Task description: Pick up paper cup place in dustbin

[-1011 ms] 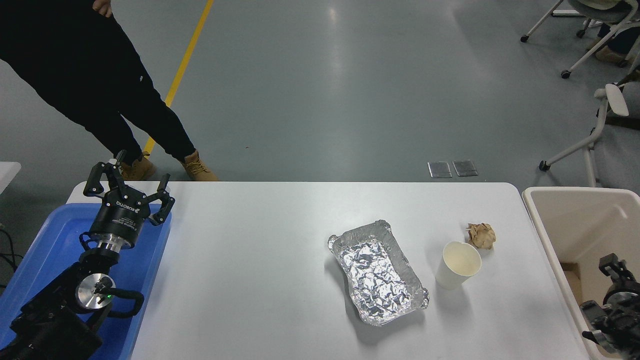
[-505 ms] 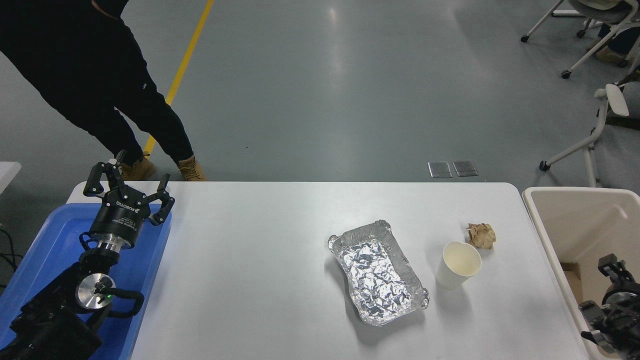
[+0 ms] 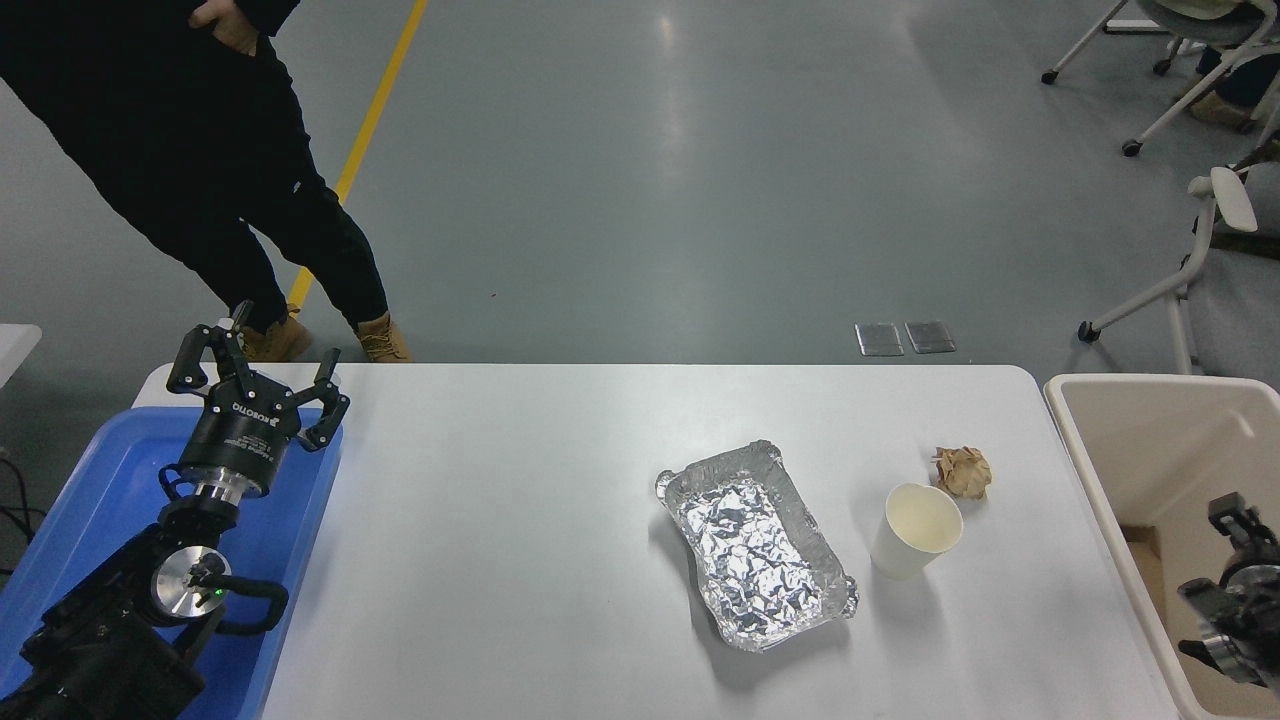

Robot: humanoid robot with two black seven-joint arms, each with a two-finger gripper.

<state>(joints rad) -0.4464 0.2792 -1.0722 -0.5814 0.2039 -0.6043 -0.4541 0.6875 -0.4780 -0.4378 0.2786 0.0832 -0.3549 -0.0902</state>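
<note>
The white paper cup [image 3: 914, 530] stands upright on the white table [image 3: 520, 560], right of centre, with its cream inside showing. The large beige dustbin [image 3: 1150, 450] stands off the table's right edge. My right gripper [image 3: 1236, 560] sits at the lower right over the dustbin's inside, well to the right of the cup and apart from it; only part of it shows. My left gripper [image 3: 258, 375] is open and empty, parked at the lower left over the blue tray [image 3: 90, 480].
A crinkled foil tray [image 3: 757, 545] lies just left of the cup. A crumpled brown paper ball [image 3: 964, 470] lies just behind the cup. A person in black stands at the far left side [image 3: 200, 150]. Office chairs stand at the upper right [image 3: 1200, 230].
My right gripper has shifted a little to the right over the dustbin. The person at the far left has shifted stance. The cup has not moved.
</note>
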